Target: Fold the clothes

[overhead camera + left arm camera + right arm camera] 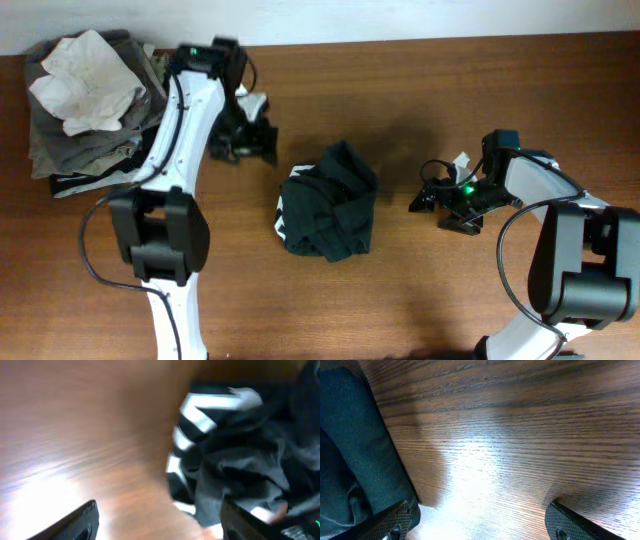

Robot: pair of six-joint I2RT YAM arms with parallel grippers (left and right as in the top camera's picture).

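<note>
Overhead view: a brown wooden table (420, 90) with a black T-shirt (328, 205) bunched in a crumpled heap at the centre of the frame; a sliver of white print shows at its left edge. The left gripper (255, 145) sits just to the upper left of the shirt, not touching it; the right gripper (428, 205) sits to the shirt's right, also apart from it. A pile of grey and olive garments (60, 150) fills the upper left corner, with a white cloth (85, 80) on top.

Left wrist view, blurred: the two fingers (75, 522) stand wide apart at the bottom corners; the shirt, with bold white letters (200, 420), fills the right half; whether the right-hand finger touches it cannot be told.

Right wrist view: the fingers (570, 522) are spread wide over bare wood, holding nothing; the shirt's dark fabric lies along the left edge, beside the left-hand finger.
</note>
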